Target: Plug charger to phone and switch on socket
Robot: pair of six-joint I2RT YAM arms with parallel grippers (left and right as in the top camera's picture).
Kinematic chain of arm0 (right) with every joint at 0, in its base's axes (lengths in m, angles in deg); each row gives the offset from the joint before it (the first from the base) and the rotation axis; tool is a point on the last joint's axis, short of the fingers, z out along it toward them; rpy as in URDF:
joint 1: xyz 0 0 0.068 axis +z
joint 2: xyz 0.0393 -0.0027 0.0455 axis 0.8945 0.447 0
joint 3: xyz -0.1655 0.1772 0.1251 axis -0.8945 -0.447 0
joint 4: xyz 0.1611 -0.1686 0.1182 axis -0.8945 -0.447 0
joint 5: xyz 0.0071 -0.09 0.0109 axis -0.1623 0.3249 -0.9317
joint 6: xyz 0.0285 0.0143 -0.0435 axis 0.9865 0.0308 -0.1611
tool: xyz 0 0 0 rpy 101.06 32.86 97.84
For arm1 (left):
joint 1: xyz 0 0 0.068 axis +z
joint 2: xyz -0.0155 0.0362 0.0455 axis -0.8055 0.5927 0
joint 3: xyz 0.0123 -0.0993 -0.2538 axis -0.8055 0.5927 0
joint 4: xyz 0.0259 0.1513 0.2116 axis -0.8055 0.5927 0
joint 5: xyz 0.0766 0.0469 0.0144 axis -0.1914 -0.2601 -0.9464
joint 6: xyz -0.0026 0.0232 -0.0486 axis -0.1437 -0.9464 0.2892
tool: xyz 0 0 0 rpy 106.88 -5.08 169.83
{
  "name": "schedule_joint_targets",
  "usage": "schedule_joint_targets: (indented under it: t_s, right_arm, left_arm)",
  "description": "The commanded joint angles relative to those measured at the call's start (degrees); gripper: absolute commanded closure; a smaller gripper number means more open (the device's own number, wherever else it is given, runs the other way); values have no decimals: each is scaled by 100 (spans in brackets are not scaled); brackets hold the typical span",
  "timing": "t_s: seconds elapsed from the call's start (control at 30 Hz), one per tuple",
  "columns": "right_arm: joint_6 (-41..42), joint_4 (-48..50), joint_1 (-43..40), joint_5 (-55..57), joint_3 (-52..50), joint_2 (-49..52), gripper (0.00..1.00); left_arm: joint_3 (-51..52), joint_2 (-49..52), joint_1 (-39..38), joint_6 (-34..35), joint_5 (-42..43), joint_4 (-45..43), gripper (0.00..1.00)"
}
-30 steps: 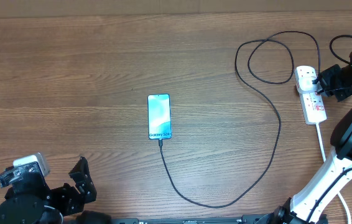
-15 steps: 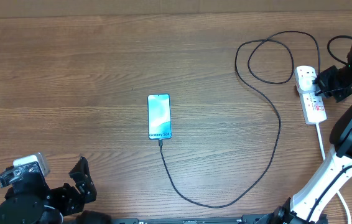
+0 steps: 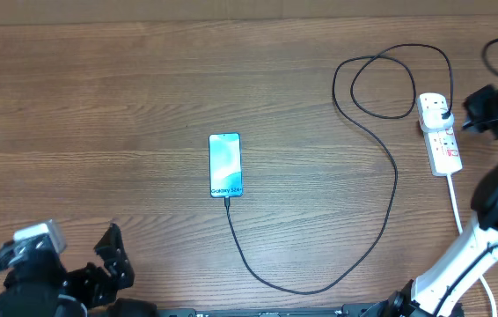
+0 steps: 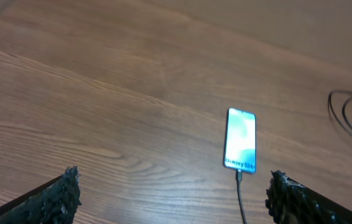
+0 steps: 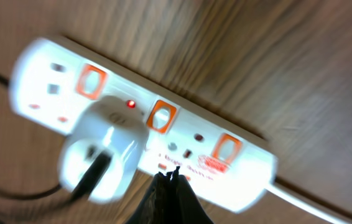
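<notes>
The phone [image 3: 225, 165] lies mid-table, teal screen up, with the black charger cable [image 3: 381, 150] plugged into its near end [image 4: 240, 175]. The cable loops right to a white plug in the socket [image 3: 439, 135], a white power strip. In the right wrist view the socket [image 5: 182, 134] shows orange-red switches and a small red light lit beside the plug [image 5: 101, 152]. My right gripper [image 3: 476, 113] is shut, just right of the socket, its tips [image 5: 170, 174] over the strip's near edge. My left gripper [image 4: 170, 190] is open and empty at the front left, with the phone [image 4: 240, 139] ahead.
The socket's thick white lead [image 3: 454, 202] runs toward the front edge by the right arm's base. The charger cable coils in a loop [image 3: 390, 84] at the back right.
My right gripper has risen a little, still just beside the socket. The left arm has shifted slightly. The phone and cable have not moved.
</notes>
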Motion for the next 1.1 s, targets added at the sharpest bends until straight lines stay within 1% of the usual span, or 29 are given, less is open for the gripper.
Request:
schedule_joint_targets:
  t_s: [0.0,0.1,0.27,0.37,0.47,0.57,0.67,0.73,0.8,0.93,1.07]
  right_arm:
    - [-11,0,-116,33,232,-1198,96]
    - [66,57,-146,-243,232,-1893,96]
    - [68,328,-236,-1279,269,-3117,96]
    - [131,872,-334,-2035,269,-3952,96]
    - [492,1513,-396,-2188,291,-4686,96]
    - [520,1401,-466,-2496,925,-4719,96]
    - [575,1499,-494,-2857,1403,-4660,96]
    - [870,1580,-494,-3121,1622,-4666,96]
    - [1040,1904,-492,-3617,1893,-4712,96]
    - [1488,2546,-492,-4105,2225,-4732,96]
    - [1676,2549,-492,-4164,2396,-4760,96]
  left_arm:
    - [7,-470,251,79,-98,-2,0]
    - [7,-855,382,79,-98,0,0]
    - [7,-1388,485,79,-96,0,0]
    - [7,-1648,551,79,-98,0,0]
    - [7,-1814,595,79,-96,2,0]
    - [7,-1851,667,79,-98,17,0]
    - [7,-1853,791,79,-101,26,0]
    - [7,-1853,876,79,-98,26,0]
    - [7,-1856,1036,79,-98,26,0]
    - [7,-1856,1346,79,-98,26,0]
    - [7,-1917,1521,79,-98,28,0]
